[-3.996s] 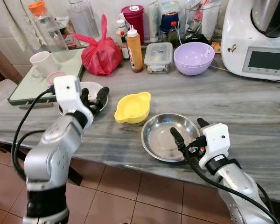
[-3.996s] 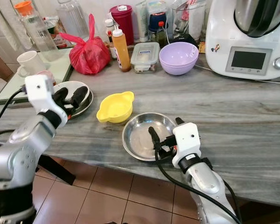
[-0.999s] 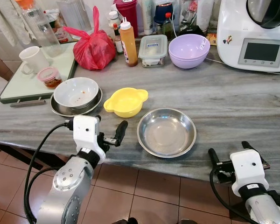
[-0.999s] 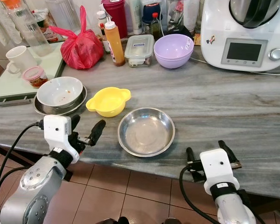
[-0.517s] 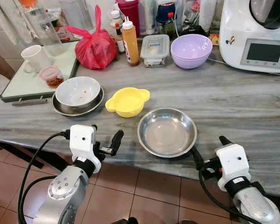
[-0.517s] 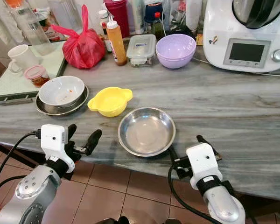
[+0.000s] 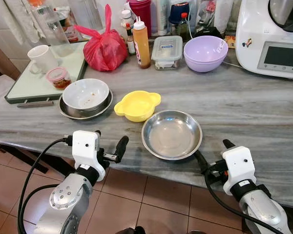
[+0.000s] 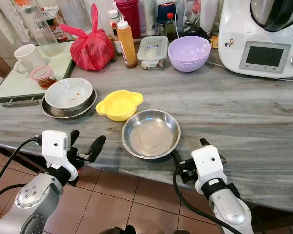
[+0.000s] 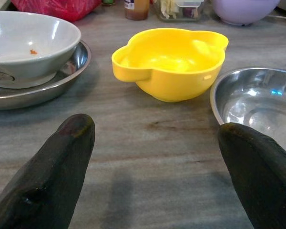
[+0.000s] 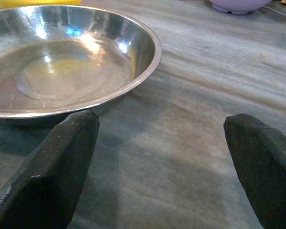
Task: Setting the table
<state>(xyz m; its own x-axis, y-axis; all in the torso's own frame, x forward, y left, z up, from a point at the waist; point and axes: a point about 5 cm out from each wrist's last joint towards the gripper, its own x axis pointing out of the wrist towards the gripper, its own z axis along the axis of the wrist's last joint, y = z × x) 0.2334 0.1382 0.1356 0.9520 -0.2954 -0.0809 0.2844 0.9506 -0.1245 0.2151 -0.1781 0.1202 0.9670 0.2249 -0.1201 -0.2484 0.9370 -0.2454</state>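
Observation:
An empty steel plate point(image 7: 172, 134) lies near the counter's front edge. Behind it to the left is a yellow two-handled bowl point(image 7: 137, 106). Further left, a white bowl point(image 7: 85, 94) sits in a second steel plate point(image 7: 67, 112). My left gripper point(image 7: 110, 145) hovers open and empty at the front edge, facing the yellow bowl point(image 9: 171, 62) and the white bowl point(image 9: 31, 43). At the counter edge my right gripper point(image 7: 214, 153) is open and empty, with one finger next to the rim of the steel plate point(image 10: 71, 62).
Along the back stand a purple bowl point(image 7: 205, 52), a lidded container point(image 7: 167, 48), an orange sauce bottle point(image 7: 141, 43), a red bag point(image 7: 106, 48) and a white kitchen machine point(image 7: 273, 39). A green tray point(image 7: 39, 85) with a mug point(image 7: 41, 57) and small jar point(image 7: 58, 77) is at left.
Four seconds ago both grippers reached over the counter, at the white bowl and in the steel plate; both have drawn back. In the last second the right gripper stayed at the plate's edge.

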